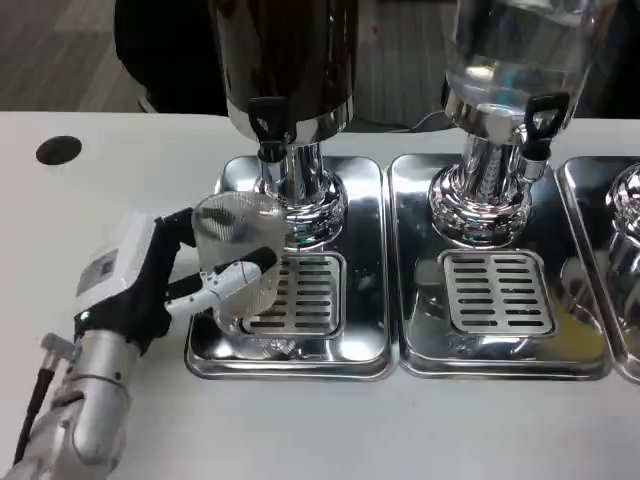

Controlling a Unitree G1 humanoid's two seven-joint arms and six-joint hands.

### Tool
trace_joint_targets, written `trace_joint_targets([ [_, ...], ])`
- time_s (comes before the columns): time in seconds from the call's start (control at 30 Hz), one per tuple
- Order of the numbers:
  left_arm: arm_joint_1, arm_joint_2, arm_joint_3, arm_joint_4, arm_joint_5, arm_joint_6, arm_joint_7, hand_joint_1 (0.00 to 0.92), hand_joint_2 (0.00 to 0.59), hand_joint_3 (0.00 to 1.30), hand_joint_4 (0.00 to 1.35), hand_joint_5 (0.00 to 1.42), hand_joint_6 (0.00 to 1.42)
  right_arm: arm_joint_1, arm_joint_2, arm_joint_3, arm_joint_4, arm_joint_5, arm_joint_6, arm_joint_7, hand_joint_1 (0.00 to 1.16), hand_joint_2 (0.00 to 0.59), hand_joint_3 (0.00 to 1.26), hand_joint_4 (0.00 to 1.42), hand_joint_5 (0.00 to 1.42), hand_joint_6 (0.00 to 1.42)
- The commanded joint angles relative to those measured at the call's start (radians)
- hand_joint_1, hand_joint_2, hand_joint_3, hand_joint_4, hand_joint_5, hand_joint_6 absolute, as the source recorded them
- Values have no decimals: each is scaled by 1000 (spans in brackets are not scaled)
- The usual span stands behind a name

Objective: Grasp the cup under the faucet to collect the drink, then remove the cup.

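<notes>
while the left hand (150, 285) had its fingers (235, 280) clamped around the clear cup (238, 262), which sat at the left edge of the drip tray (290, 362) just left of and below the dark dispenser's faucet (268, 125), i judged the cup was not yet squarely under the spout. i would have kept it upright, nudged it right over the grate (300, 295), and held the grip steady and gentle so the thin plastic neither buckled nor slipped.

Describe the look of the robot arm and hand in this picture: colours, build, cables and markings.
The left forearm is a silver metal cylinder with a black cable running along its outer side. The left hand has a boxy white back carrying a small grey label, a black frame beneath it, and fingers in white and black.
</notes>
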Motion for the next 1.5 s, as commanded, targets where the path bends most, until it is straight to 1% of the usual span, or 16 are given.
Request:
trace_joint_targets([
  [0.03,17,-2,-22,-57,17,5,-5,212,197,453,562,408,431,7,0,-10,-1,6,-18,5,362,586,102,84,0,0],
  [0.47,72,-14,-27,-104,19,13,-16,212,197,466,562,409,434,8,1,-17,14,13,-33,4,362,586,102,84,0,0],
  [0.53,74,-16,-24,-103,16,16,-16,209,189,467,562,409,435,6,1,-16,15,13,-33,5,362,586,102,84,0,0],
  [0.73,55,-22,-3,-73,-17,33,-22,207,188,467,562,408,436,8,1,-15,14,12,-35,5,362,586,102,84,0,0],
  [0.87,22,-31,3,-26,-33,40,-22,206,188,467,562,410,437,12,2,-15,11,11,-37,6,364,586,102,84,0,0],
  [1.03,-10,-49,-13,27,-25,38,-14,206,187,467,562,415,438,20,2,-19,1,11,-39,7,368,586,102,84,0,0],
  [1.27,-12,-70,-49,48,4,33,6,206,187,473,567,418,439,30,3,-27,-3,16,-43,6,372,586,102,91,0,0],
  [1.5,-7,-75,-69,55,1,34,26,206,187,478,569,419,441,33,4,-31,5,21,-50,6,375,586,109,93,0,0],
])
